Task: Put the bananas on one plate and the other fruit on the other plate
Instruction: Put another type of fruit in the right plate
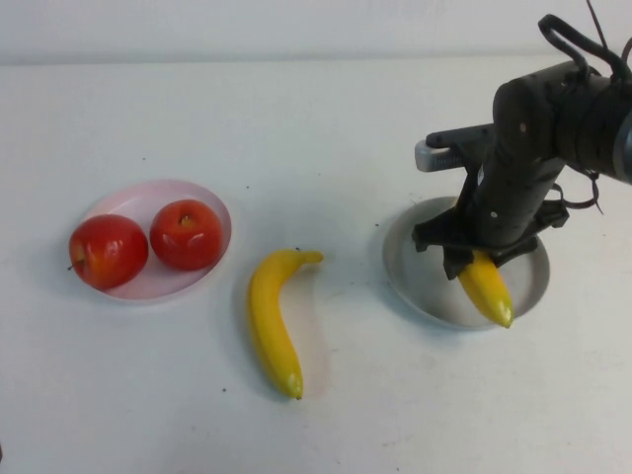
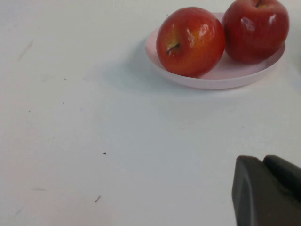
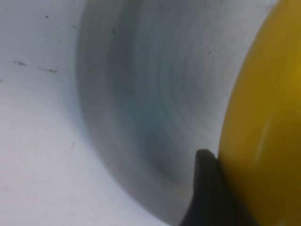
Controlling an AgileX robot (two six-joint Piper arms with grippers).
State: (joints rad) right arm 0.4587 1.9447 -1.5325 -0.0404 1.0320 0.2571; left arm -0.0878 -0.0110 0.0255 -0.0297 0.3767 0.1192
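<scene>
High view: both apples (image 1: 146, 244) sit side by side on the pink plate (image 1: 212, 202) at the robot's left; that half of the task reads as done. One banana (image 1: 487, 286) is over the grey-blue plate (image 1: 410, 272) at the right, its tip reaching past the near rim, with the right gripper (image 1: 472, 259) down on it, jaws opening around its upper end. Whether the banana already rests on the plate cannot be told. The second banana (image 1: 272, 321) lies on the bare table (image 1: 316, 415) between the two plates, touching neither; it is still to be moved. The left arm is not visible here.

Left wrist view: the left gripper (image 2: 268, 193) shows only as a dark corner above the table, near the pink plate (image 2: 155, 52) and its two apples (image 2: 190, 41); its fingers are shut.

Right wrist view: a dark finger (image 3: 207, 193) presses against the yellow banana (image 3: 263, 132), with the grey plate (image 3: 141, 94) directly beneath.

Judgement: roughly three of four fruits placed once this one is released.
</scene>
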